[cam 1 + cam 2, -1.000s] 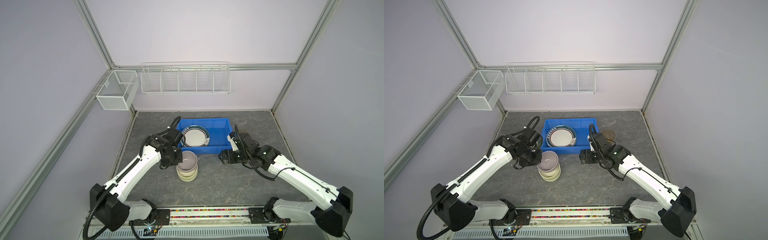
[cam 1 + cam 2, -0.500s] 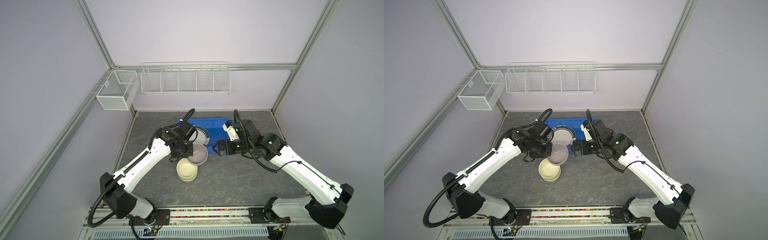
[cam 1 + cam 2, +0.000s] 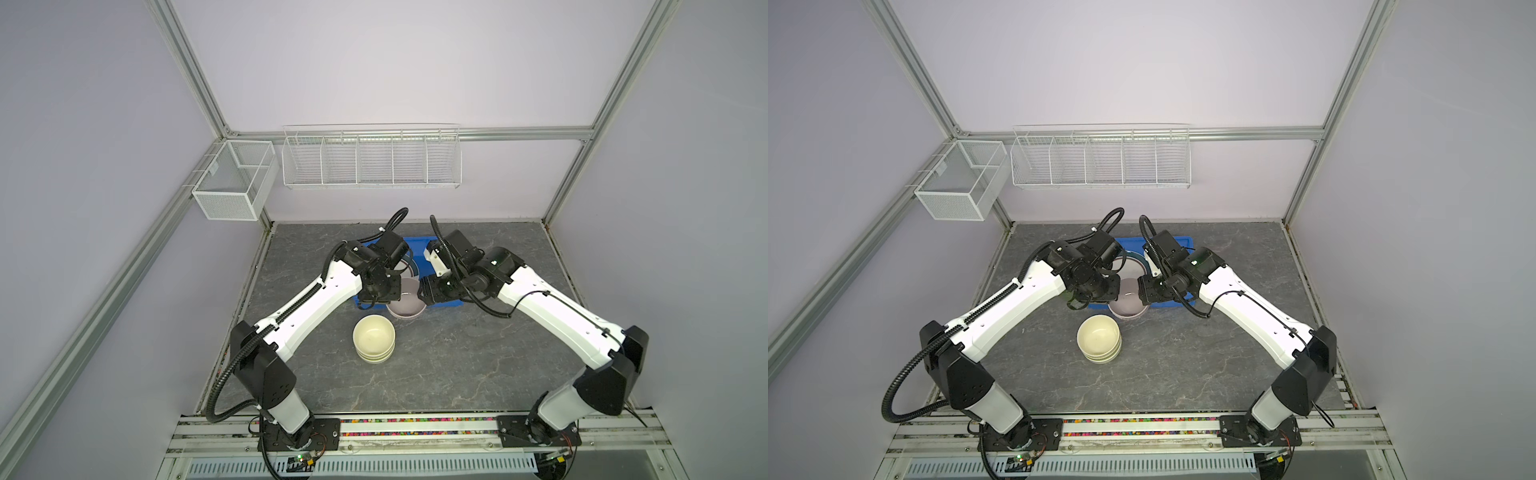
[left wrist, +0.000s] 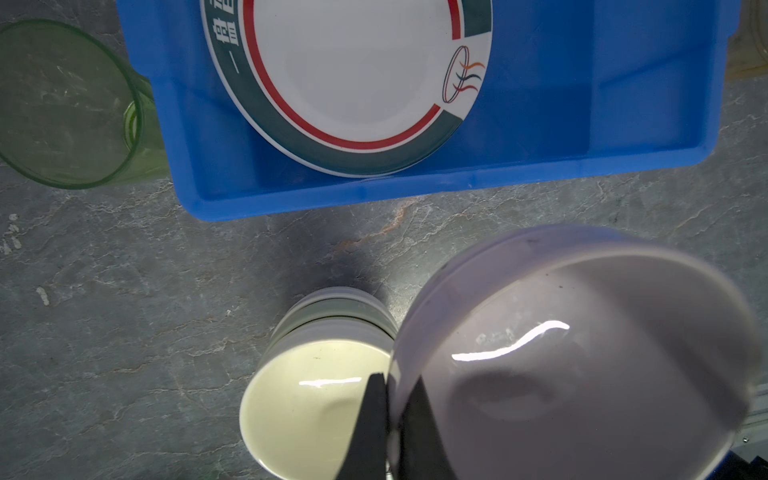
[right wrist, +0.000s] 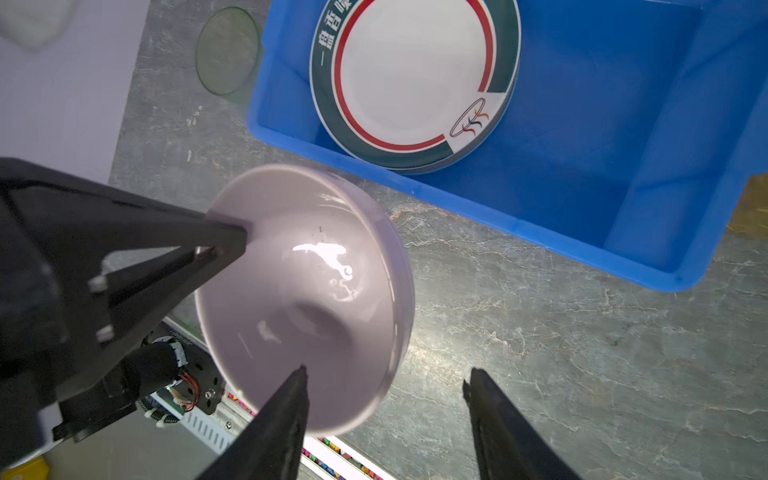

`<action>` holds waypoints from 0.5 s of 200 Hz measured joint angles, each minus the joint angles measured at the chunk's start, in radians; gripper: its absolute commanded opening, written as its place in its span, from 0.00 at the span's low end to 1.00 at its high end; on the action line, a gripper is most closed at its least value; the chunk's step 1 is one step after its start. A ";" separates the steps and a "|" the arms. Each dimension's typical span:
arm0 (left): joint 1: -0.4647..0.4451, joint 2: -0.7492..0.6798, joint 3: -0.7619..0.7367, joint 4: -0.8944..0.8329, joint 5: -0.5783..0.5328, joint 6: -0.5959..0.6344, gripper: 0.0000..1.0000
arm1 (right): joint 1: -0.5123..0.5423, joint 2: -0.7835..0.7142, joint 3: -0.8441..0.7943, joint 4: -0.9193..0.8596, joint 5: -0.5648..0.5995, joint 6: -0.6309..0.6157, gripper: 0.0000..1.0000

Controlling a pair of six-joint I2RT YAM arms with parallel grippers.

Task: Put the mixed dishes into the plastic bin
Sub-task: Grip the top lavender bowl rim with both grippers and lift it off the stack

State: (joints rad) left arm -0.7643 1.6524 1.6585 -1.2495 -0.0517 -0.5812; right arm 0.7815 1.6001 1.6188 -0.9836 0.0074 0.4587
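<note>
While left gripper [image 4: 394, 384] pinches lilac bowl [image 4: 573, 357] | right gripper [image 5: 386, 372] spread | green cup [image 4: 62, 104] clear in wrist views only

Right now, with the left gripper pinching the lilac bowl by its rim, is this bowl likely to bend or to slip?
Probably stiff: the lilac bowl looks evenly round although the left gripper pinches its rim at one spot. Possibly slippery: its glossy inside shows sharp highlights. Held by one edge only, it might pivot in that pinch.
</note>
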 measured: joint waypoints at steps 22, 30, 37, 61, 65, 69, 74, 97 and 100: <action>0.000 0.015 0.012 -0.007 0.001 0.008 0.00 | 0.000 0.037 0.028 -0.009 0.015 -0.006 0.54; 0.000 0.020 0.016 -0.008 0.003 0.011 0.00 | 0.000 0.051 0.040 -0.015 0.022 -0.013 0.49; 0.000 0.024 0.018 -0.008 0.005 0.015 0.00 | 0.000 0.063 0.050 -0.019 0.026 -0.017 0.46; 0.000 0.035 0.021 -0.008 0.008 0.019 0.00 | 0.000 0.103 0.082 -0.034 0.037 -0.027 0.41; 0.000 0.035 0.021 -0.008 0.008 0.019 0.00 | 0.000 0.109 0.085 -0.035 0.038 -0.029 0.40; 0.000 0.036 0.022 -0.008 0.008 0.019 0.00 | 0.000 0.114 0.089 -0.037 0.040 -0.029 0.40; 0.000 0.037 0.022 -0.008 0.009 0.019 0.00 | 0.000 0.121 0.093 -0.040 0.041 -0.031 0.39; 0.000 0.038 0.023 -0.008 0.015 0.019 0.00 | 0.000 0.146 0.105 -0.045 0.045 -0.038 0.38; 0.000 0.038 0.023 -0.008 0.016 0.019 0.00 | 0.000 0.148 0.105 -0.046 0.045 -0.038 0.37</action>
State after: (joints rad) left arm -0.7643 1.6905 1.6814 -1.2579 -0.0353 -0.5621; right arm 0.7815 1.7485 1.7233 -1.0298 0.0525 0.4206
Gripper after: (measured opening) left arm 0.054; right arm 0.382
